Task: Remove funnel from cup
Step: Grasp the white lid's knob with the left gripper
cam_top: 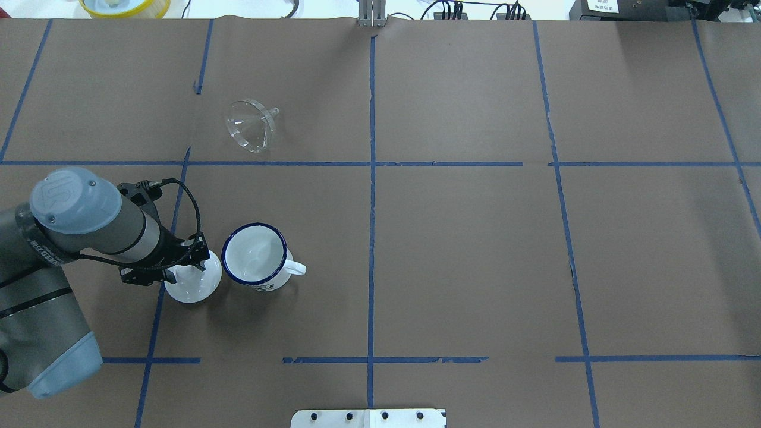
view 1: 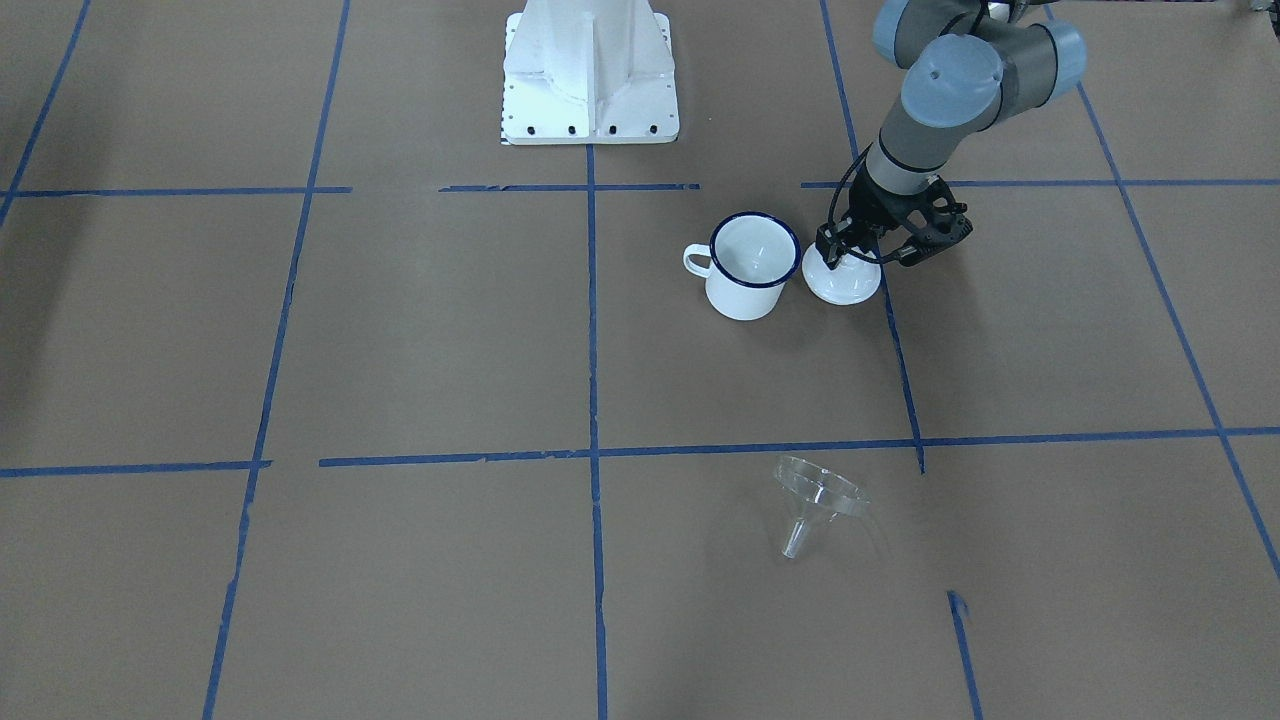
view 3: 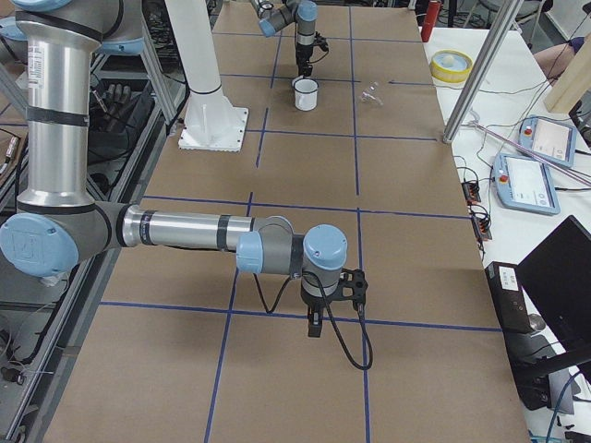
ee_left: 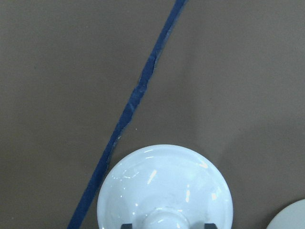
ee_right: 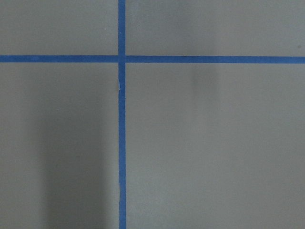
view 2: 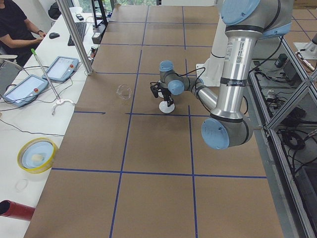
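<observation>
The clear funnel (view 1: 820,500) lies on its side on the brown paper, far from the cup; it also shows in the overhead view (cam_top: 251,125). The white enamel cup (view 1: 752,262) with a blue rim stands upright and looks empty in the overhead view (cam_top: 255,255). A white domed lid (view 1: 842,283) rests on the table beside the cup. My left gripper (view 1: 852,255) hangs over the lid, its fingers open on either side of the knob (ee_left: 167,218). My right gripper (view 3: 315,329) shows only in the exterior right view, wide open above the table.
The white robot base (view 1: 590,80) stands at the table's edge. Blue tape lines cross the brown paper. A yellow roll (cam_top: 125,6) lies beyond the far edge. An operator's desk with tablets (view 2: 25,89) runs along the far side.
</observation>
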